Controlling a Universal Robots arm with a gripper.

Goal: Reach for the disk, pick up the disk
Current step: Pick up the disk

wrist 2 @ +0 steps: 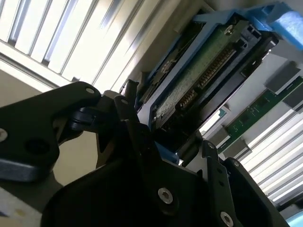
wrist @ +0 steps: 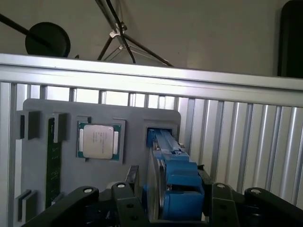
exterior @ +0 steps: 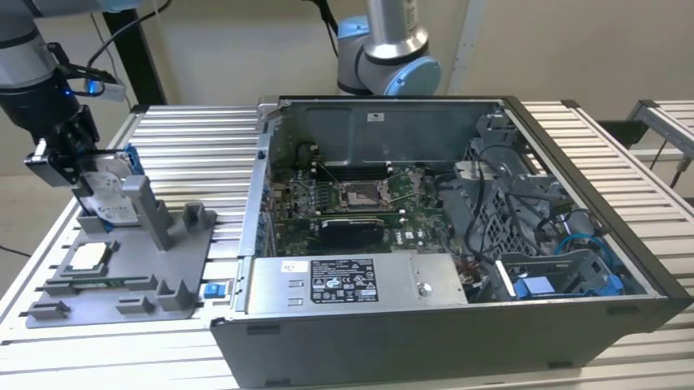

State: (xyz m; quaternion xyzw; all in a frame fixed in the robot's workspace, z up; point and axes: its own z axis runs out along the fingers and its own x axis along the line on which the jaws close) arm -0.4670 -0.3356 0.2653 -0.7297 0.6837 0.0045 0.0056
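Note:
The disk (exterior: 106,195), silver-grey with a white label and blue rails, stands on edge in a slot of the grey fixture (exterior: 168,264) at the exterior view's left. My gripper (exterior: 78,172) reaches down over it, one black finger on each flat side. In the first wrist view the disk (wrist: 174,177) shows edge-on with its blue rail uppermost, and my gripper (wrist: 171,191) is shut against both of its faces. In the second wrist view the disk's green circuit-board side (wrist 2: 199,75) runs out from between the fingers of my gripper (wrist 2: 170,142).
A square CPU chip (wrist: 97,141) and a green memory stick (wrist: 51,165) lie in the fixture (wrist: 135,118) beside the disk. An open computer case (exterior: 434,325) takes up the middle of the slatted metal table (exterior: 195,130). Another arm's base (exterior: 385,57) stands behind it.

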